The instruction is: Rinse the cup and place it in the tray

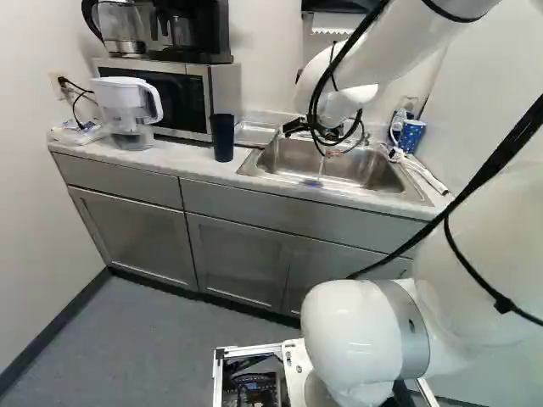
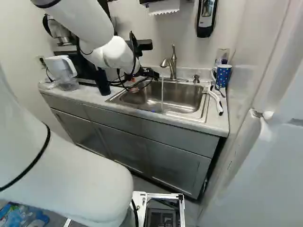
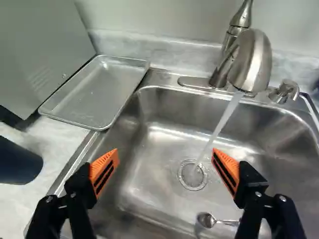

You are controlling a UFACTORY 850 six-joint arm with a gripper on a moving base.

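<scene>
faucet (image 3: 251,59) running | spoon (image 3: 206,219) in sink (image 3: 159,184) | tray (image 3: 94,94) beside sink

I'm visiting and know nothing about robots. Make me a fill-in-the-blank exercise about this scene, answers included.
1. Water from the faucet falls toward the sink's round ____.
2. The claw holds nothing; its two fingers stand ____, not shut.
3. The dark cup stands on the ____ beside the sink.
4. The blue mug has dots coloured ____.

Missing words: drain; open; counter; white.
</scene>
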